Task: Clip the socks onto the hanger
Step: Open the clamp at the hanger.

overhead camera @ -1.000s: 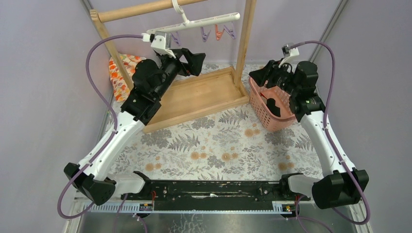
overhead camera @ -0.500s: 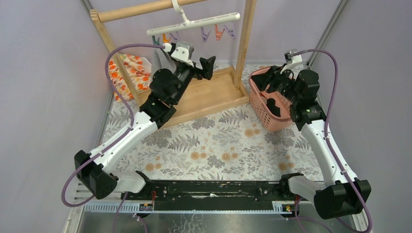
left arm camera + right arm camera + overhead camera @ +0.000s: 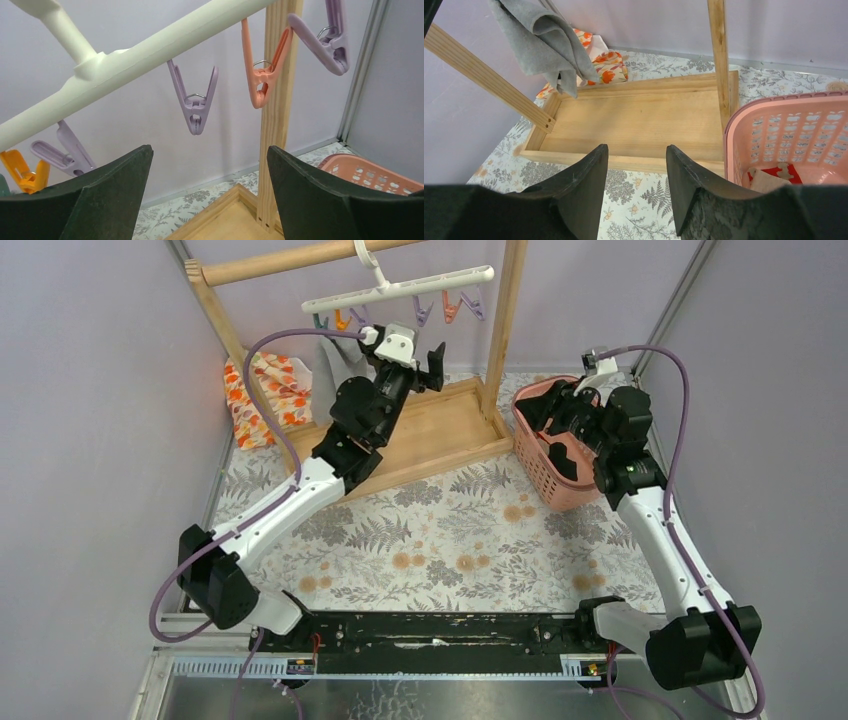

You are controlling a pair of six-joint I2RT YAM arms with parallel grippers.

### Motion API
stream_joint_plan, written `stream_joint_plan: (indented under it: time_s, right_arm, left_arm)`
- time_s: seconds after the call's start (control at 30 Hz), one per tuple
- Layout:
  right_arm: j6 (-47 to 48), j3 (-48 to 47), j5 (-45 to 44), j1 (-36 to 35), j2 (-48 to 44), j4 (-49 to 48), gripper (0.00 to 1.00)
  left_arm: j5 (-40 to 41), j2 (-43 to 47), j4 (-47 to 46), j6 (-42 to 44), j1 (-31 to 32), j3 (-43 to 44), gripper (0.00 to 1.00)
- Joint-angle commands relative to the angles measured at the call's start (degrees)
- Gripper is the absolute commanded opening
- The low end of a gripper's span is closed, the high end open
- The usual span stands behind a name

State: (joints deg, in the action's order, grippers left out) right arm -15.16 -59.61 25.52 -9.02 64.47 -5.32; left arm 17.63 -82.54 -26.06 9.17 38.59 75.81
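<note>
The white hanger (image 3: 400,290) hangs from the wooden rail, with pastel clips under its bar (image 3: 150,50). A grey sock (image 3: 330,365) hangs below its left end and also shows in the right wrist view (image 3: 539,45). My left gripper (image 3: 420,360) is raised under the middle of the bar, open and empty (image 3: 210,155), just below a purple clip (image 3: 194,107) and an orange clip (image 3: 260,80). A beige sock with a red end (image 3: 774,177) lies in the pink basket (image 3: 535,465). My right gripper (image 3: 545,410) hovers at the basket's left rim, open and empty (image 3: 636,155).
The wooden rail frame's tray (image 3: 420,440) sits under the hanger, its right post (image 3: 505,330) close to my left gripper. An orange-and-white flowered cloth (image 3: 262,390) lies at the back left. A black shape (image 3: 562,458) rests in the basket. Purple walls close in on both sides.
My left arm has swung right from the hanger's left end to under its middle, leaving the grey sock hanging there. The right arm has barely shifted.
</note>
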Motion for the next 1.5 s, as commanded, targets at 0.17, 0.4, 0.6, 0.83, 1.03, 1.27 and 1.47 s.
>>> stream_joint_plan:
  time_s: [0.17, 0.4, 0.6, 0.83, 1.03, 1.27, 1.47]
  right_arm:
    - [0.63, 0.97, -0.33, -0.39, 0.42, -3.73, 0.53]
    - [0.64, 1.59, -1.10, -0.38, 0.26, -3.83, 0.53]
    - [0.45, 1.61, -0.86, -0.35, -0.15, -3.67, 0.54]
    - [0.35, 2.37, -1.87, -0.35, -2.36, -3.19, 0.55]
    - [0.26, 2.93, -3.42, -0.35, -5.03, -1.21, 0.56]
    - [-0.01, 3.07, -4.81, -0.42, -10.33, 2.29, 0.56]
    - [0.26, 3.06, -6.95, -0.28, -14.87, 4.96, 0.57]
  left_arm:
    - [-0.34, -4.07, 0.57, 0.61, -0.36, 7.94, 0.88]
    - [-0.64, 0.24, 9.11, -8.38, -0.42, 5.28, 0.81]
    - [-7.96, 4.25, 15.87, -26.28, -0.24, 5.71, 0.80]
    - [-8.32, 0.17, 27.21, -39.11, 3.25, 18.62, 0.85]
    - [-2.01, -4.53, 31.42, -43.62, 7.43, 26.10, 0.87]
    - [5.36, -8.22, 35.02, -48.53, 9.88, 31.99, 0.85]
    - [9.49, -11.95, 36.63, -46.08, 9.93, 37.64, 0.84]
